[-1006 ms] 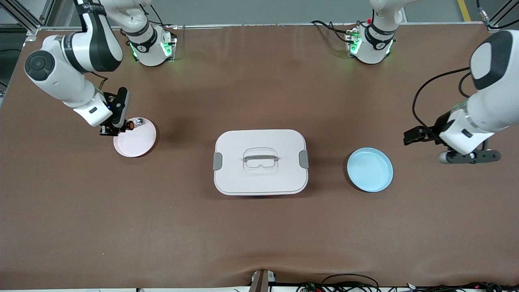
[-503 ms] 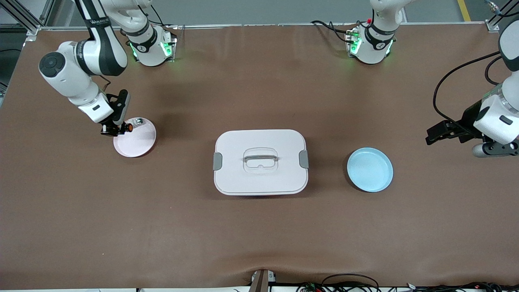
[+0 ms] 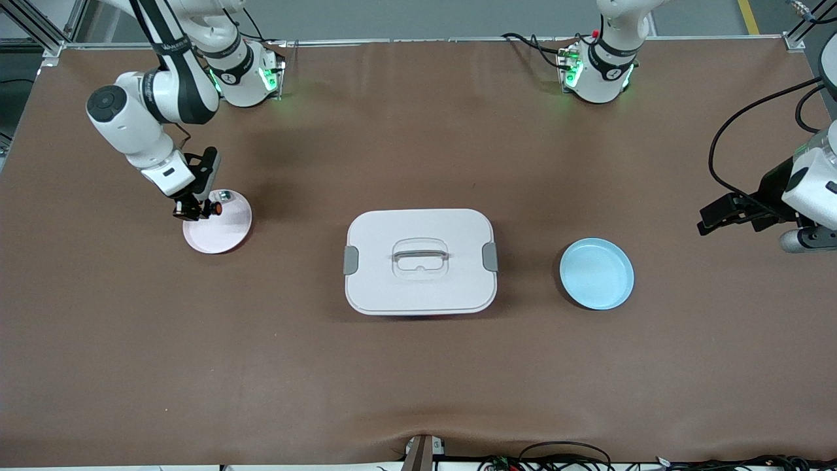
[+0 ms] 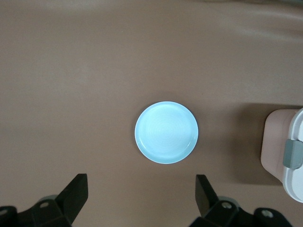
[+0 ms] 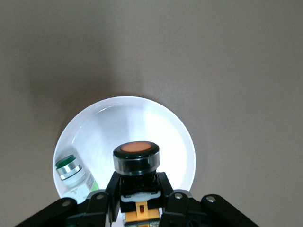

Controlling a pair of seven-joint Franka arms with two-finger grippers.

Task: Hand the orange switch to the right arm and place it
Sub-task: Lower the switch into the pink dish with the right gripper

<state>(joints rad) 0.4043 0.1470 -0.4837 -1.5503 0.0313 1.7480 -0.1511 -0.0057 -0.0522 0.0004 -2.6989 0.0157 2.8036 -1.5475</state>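
Right claw (image 3: pixel 196 210): pressed together on the orange switch (image 5: pixel 136 163), which is pinched by its body with the round cap pointing away from the claw.
Switch position: held just above the pink plate (image 3: pixel 225 232), over the rim nearest the claw.
Small green part (image 5: pixel 72 171): lies in the same plate, just beside the claw, apart from the switch.
Left claw (image 4: pixel 142 198): spread wide and empty, parked over the bare tabletop (image 3: pixel 418 366) at the left arm's end; a blue plate (image 4: pixel 165 132) is seen below it.
Step in hand: placing; the handover is judged done.
Doing it well: the switch should be lowered straight onto open plate surface, kept clear of the green part, and released only once contact is made.
Risk: a tilted release could let the round cap roll.
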